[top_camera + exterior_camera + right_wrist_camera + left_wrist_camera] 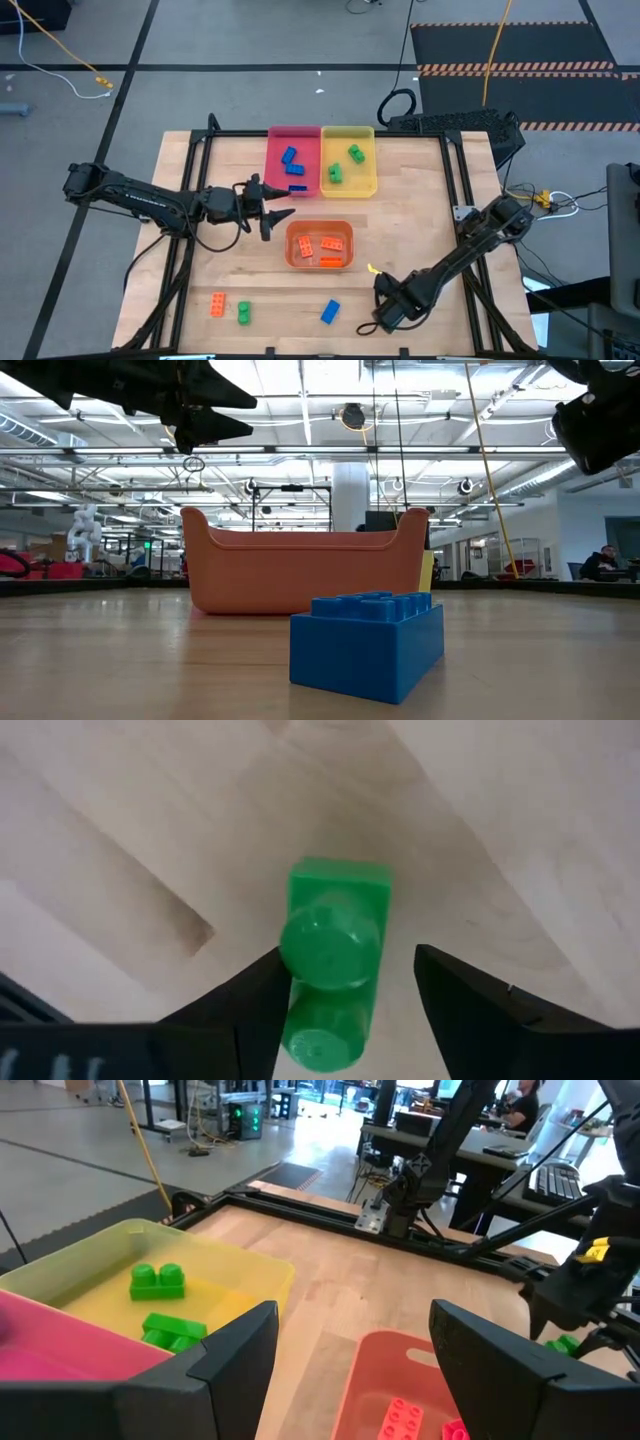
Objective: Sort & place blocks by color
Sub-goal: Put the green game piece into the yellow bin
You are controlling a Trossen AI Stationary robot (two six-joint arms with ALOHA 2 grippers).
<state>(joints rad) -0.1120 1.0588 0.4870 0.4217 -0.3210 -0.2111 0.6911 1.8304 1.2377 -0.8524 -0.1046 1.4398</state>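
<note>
My left gripper (278, 222) hovers open between the pink tray (272, 150) and the orange tray (290, 245), above the table; the left wrist view shows it (355, 1350) empty. My right gripper (380, 318) points down near the table's near edge, open, its fingers on either side of a green block (335, 960) that shows its studs to the wrist camera. Loose on the wood lie an orange block (217, 305), a second green block (244, 313) and a blue block (330, 311). The trays hold sorted blocks. My right gripper comes at the green block from above, and one finger (262, 995) stands right against the block's side (290, 970); whether it touches, I cannot tell. The other finger (450, 990) is clearly apart from the block.
Blue blocks (290, 157) lie in the pink tray, green ones (355, 152) in the yellow tray (372, 150), and orange ones (330, 262) in the orange tray. A dark frame (455, 180) borders the table. In the low view the blue block (365, 640) stands before the orange tray (300, 570).
</note>
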